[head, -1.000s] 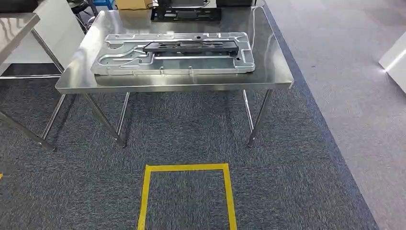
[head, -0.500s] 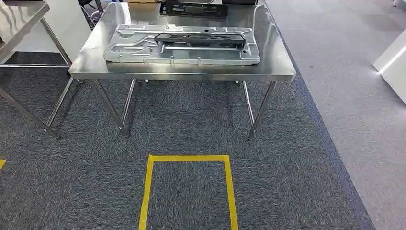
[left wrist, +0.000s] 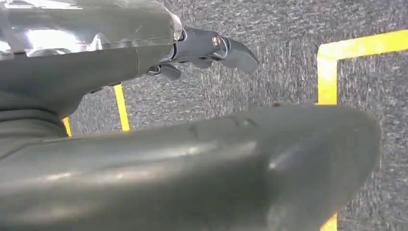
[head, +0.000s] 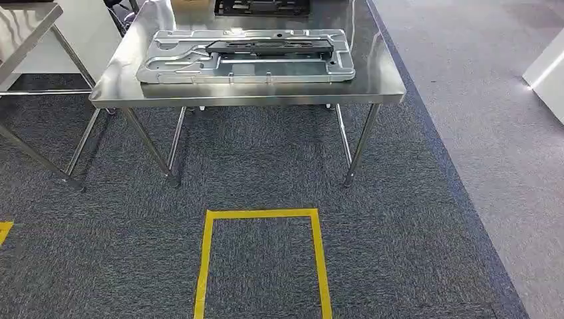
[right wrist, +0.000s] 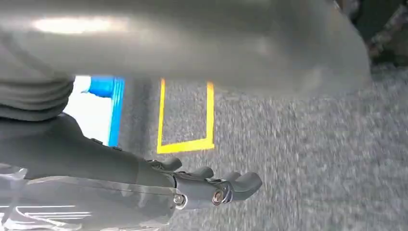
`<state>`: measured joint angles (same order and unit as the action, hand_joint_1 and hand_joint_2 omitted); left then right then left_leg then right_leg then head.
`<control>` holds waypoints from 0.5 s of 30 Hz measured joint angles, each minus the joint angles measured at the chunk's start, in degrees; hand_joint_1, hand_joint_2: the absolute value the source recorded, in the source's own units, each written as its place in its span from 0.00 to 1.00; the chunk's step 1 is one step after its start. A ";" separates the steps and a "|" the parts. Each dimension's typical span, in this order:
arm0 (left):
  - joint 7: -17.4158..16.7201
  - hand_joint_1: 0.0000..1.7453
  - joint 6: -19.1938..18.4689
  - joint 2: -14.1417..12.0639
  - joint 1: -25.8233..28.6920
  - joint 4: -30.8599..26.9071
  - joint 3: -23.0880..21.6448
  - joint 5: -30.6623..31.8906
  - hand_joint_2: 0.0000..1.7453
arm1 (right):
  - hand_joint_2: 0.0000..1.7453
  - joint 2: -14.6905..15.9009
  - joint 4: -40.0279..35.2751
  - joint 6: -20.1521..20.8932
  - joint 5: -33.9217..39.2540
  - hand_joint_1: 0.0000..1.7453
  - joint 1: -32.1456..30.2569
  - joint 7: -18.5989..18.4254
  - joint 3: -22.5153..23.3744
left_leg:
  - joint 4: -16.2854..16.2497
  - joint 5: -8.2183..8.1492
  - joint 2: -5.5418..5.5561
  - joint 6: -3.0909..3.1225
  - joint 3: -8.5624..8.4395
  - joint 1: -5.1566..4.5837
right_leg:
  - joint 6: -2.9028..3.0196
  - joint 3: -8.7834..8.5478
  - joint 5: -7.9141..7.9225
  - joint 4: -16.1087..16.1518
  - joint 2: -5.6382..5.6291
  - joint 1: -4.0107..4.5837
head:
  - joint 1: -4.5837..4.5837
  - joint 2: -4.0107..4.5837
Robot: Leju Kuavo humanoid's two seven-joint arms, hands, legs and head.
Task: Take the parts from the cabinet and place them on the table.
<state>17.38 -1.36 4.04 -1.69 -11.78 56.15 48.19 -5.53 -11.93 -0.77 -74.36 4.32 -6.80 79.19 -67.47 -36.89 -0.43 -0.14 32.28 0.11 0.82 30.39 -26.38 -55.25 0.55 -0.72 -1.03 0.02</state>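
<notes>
— So, where is the part?

— A large silver stamped metal panel [head: 246, 57] lies flat on the steel table [head: 379, 83], and a long black part [head: 269, 46] rests on top of it, along the panel's far half. A second black part [head: 261, 6] sits at the table's far edge, well apart from the panel.

— And the room around it?

— The table stands on dark speckled carpet [head: 266, 159]. A yellow tape rectangle [head: 263, 214] is marked on the floor in front of the table, open toward the robot. To the right the carpet gives way to lighter grey flooring [head: 492, 100] with a blue line between them. Another steel table [head: 26, 26] stands to the left, with a white cabinet [head: 86, 33] behind it.

— What about the hands?

— The left hand [left wrist: 202, 50] hangs over the carpet, near yellow tape; its dark fingers [left wrist: 238, 54] are loosely extended, slightly bent, with nothing in them. The right hand [right wrist: 211, 187] is the same: fingers [right wrist: 245, 183] gently curved, apart, holding and touching nothing.
</notes>
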 joint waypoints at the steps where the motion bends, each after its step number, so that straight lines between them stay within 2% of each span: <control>1: 0.11 0.00 0.04 -0.02 0.03 0.00 0.07 0.00 0.00 | 1.00 0.00 0.00 -0.20 0.22 0.00 -0.01 -0.02 0.00 | -5.30 -1.89 0.00 -0.30 2.60 0.20 | 0.00 0.14 0.00 -0.12 0.01 0.02 | 0.00 0.00; 2: 0.13 0.00 0.20 -0.02 0.14 0.00 0.13 0.00 0.00 | 1.00 0.00 0.00 -0.46 0.35 0.00 -0.03 -0.02 0.02 | -7.47 -2.00 0.00 -0.55 3.77 0.38 | -0.01 0.20 0.00 -0.23 0.00 0.01 | 0.00 0.00; 7: 0.11 0.00 0.44 -0.02 0.23 0.00 0.24 0.04 0.00 | 1.00 0.00 0.00 -0.77 0.41 0.00 -0.04 -0.04 0.09 | -7.31 -1.17 -0.04 -0.85 3.81 0.65 | 0.05 0.22 -0.04 -0.33 -0.01 -0.11 | 0.00 0.00; 8: 0.11 0.00 0.57 -0.09 0.30 -0.02 0.39 0.15 0.00 | 1.00 -0.02 0.00 -0.94 0.46 0.00 -0.05 -0.24 0.13 | -5.58 0.29 -0.03 -1.28 3.09 0.91 | 0.06 0.22 -0.08 -0.51 -0.04 -0.16 | 0.00 0.00; 9: 0.07 0.00 0.79 -0.11 0.30 -0.02 0.53 0.17 0.00 | 1.00 -0.04 0.00 -1.03 0.46 0.00 -0.04 -0.39 0.18 | -2.47 2.26 -0.04 -1.72 1.70 1.21 | -0.02 0.23 -0.15 -0.68 -0.11 -0.29 | 0.00 0.00; 10: -0.31 0.00 1.42 0.44 0.12 0.13 0.94 0.33 1.00 | 1.00 0.37 -0.04 -1.75 0.35 0.00 0.06 -1.20 0.17 | 9.63 6.11 0.64 -3.59 -3.85 2.16 | -1.25 1.07 -1.17 -2.91 -0.60 -0.21 | -0.07 0.00; 11: -0.44 0.00 1.84 0.24 -0.01 0.11 1.07 0.31 1.00 | 0.00 0.31 0.00 -1.59 0.35 0.00 0.17 -0.26 0.17 | 9.58 6.77 0.75 -1.21 -3.35 2.11 | -1.58 1.41 -1.32 -3.38 -0.71 0.04 | 0.00 0.00; 12: -0.42 0.00 2.08 0.22 -0.01 0.11 1.14 0.33 1.00 | 0.00 0.31 0.00 -1.29 0.35 0.00 0.14 0.18 0.17 | 9.47 6.82 0.76 -1.25 -3.26 2.02 | -1.78 1.42 -1.12 -3.20 -0.82 -0.02 | -0.02 0.00; 15: -0.04 0.00 2.08 0.22 -0.06 0.11 1.27 0.39 1.00 | 0.00 0.28 0.02 -1.18 0.35 0.00 0.12 1.11 0.17 | 9.42 7.16 0.76 -0.76 -2.98 1.69 | -2.36 1.49 -0.73 -2.81 -0.88 -0.33 | 0.00 0.00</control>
<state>17.33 0.72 4.26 -1.76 -11.67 57.42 48.59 -5.25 -11.91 -1.95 -74.01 4.43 -5.68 79.36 -58.05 -29.73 0.33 -0.90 29.29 1.80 -1.55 31.88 -27.11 -58.06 -0.33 -1.04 -1.03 0.02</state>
